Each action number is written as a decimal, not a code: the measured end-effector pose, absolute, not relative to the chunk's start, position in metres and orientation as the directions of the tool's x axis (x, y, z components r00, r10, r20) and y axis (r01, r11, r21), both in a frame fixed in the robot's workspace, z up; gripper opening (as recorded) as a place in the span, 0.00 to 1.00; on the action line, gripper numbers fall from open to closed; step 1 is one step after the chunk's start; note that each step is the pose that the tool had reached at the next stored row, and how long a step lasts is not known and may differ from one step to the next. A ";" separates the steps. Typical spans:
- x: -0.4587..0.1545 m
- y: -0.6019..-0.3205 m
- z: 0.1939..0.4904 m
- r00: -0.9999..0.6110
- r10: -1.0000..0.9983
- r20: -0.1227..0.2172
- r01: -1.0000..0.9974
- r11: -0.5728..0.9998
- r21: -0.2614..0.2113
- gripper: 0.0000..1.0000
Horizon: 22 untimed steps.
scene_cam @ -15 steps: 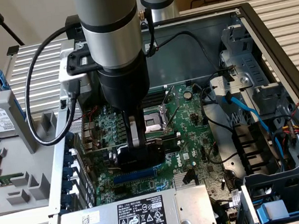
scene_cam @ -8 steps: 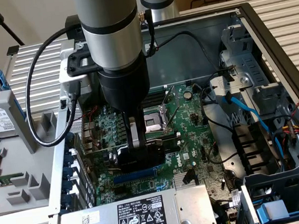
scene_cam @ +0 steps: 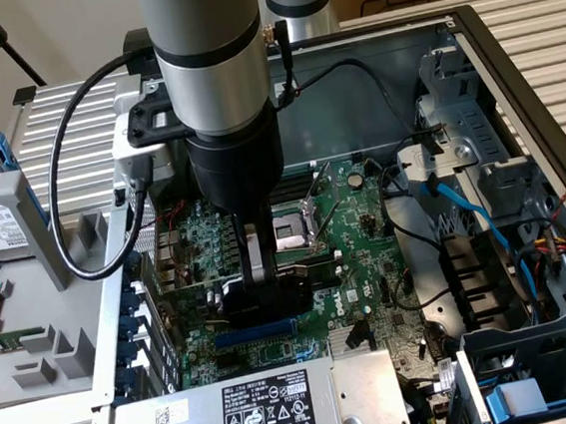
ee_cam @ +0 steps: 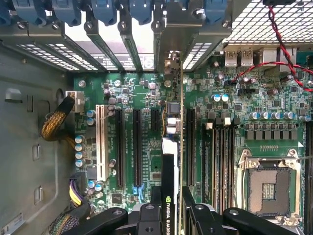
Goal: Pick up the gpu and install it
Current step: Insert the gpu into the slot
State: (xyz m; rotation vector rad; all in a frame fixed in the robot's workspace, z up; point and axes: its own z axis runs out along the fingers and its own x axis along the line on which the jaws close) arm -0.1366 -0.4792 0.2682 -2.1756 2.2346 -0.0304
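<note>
**Card upright over the board, gripped on both faces**

The tool [scene_cam: 267, 274] is closed on the gpu [scene_cam: 271, 298]. Its jaws are narrow, with one finger against each face of the card. In the wrist view the fingers [ee_cam: 146, 218] sit either side of the black shroud. From there the card runs edge-on toward the rear slot openings [ee_cam: 168, 29] of the case.

In the exterior view the gpu stands upright inside the open case, near the middle of the frame, over the motherboard [scene_cam: 364, 224]. The CPU socket [scene_cam: 290, 233] is close by at about 1 o'clock from the card. A blue slot [scene_cam: 254, 330] lies just beside it at 6 o'clock, and the power supply [scene_cam: 252, 410] lies further out on the same bearing. I cannot tell whether the card's lower edge has entered a slot, because the tool and the shroud hide it.

Seating it well looks like a matter of squareness. The card should stay plumb, with its lower edge parallel to the long black slot [ee_cam: 189, 147] just beside it. The silver end bracket [ee_cam: 171, 61] should meet an open gap in the rear wall and not catch on the frame. Pressure is best applied straight down and evenly along the card, since a tilt would likely jam one end. The hold seems to sit away from the bracket, so that far end may ride high. The red wires [ee_cam: 274, 63] are well apart from the card.
</note>
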 end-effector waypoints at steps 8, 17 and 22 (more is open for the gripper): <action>-0.137 -0.479 0.267 -0.023 -1.000 -0.002 -0.999 0.023 -0.030 0.27; -0.137 -0.479 0.266 -0.023 -1.000 -0.002 -0.999 0.023 -0.030 0.27; -0.137 -0.479 0.265 -0.023 -1.000 -0.003 -0.999 0.023 -0.031 0.27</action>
